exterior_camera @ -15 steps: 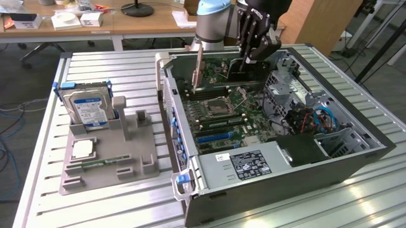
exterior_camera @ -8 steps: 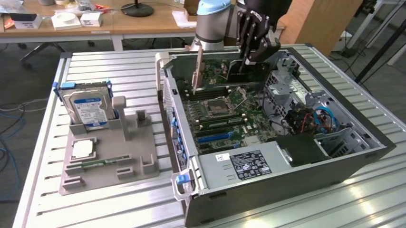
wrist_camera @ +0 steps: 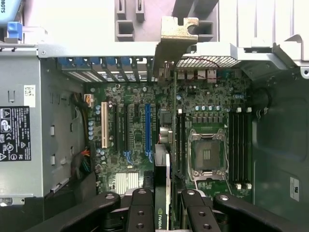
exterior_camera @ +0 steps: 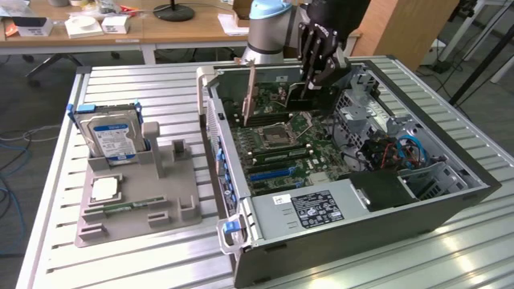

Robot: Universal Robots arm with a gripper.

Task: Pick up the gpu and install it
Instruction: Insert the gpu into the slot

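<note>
One ribbed aluminium bench (exterior_camera: 136, 84) is carrying the work in the exterior view. Behind it a wooden bench (exterior_camera: 96, 30) is holding white boxes and a black round stand (exterior_camera: 174, 12), and cables are trailing over the grey floor at the exterior view's left. An open computer case (exterior_camera: 362, 241) is lying on its side, with its motherboard (exterior_camera: 281, 153) facing up. Just beside it, toward the exterior view's left, a grey fixture (exterior_camera: 141, 198) is cradling a hard drive (exterior_camera: 112, 137) on edge; the print on its blue label is too small to read. The black end effector (exterior_camera: 317, 90) is reaching down into the case and pinching the gpu (exterior_camera: 277, 102) — the card is standing on edge over the motherboard, with its pale bracket just beside the case's rear wall. I cannot tell whether it is sitting in a slot.

In the wrist view the end effector (wrist_camera: 165, 203) is clamping the gpu (wrist_camera: 167, 169) from both sides. The card is showing edge-on, running between the blue slot (wrist_camera: 148, 125) and the processor socket (wrist_camera: 207, 154). A green NVIDIA logo is showing on the card by the fingers. A black label (wrist_camera: 14, 133) on the grey metal box inside the case is bearing symbols and fine print that I cannot read. Beyond the case, the letters "BOTS" are showing on a pale blue part (wrist_camera: 7, 7).
</note>
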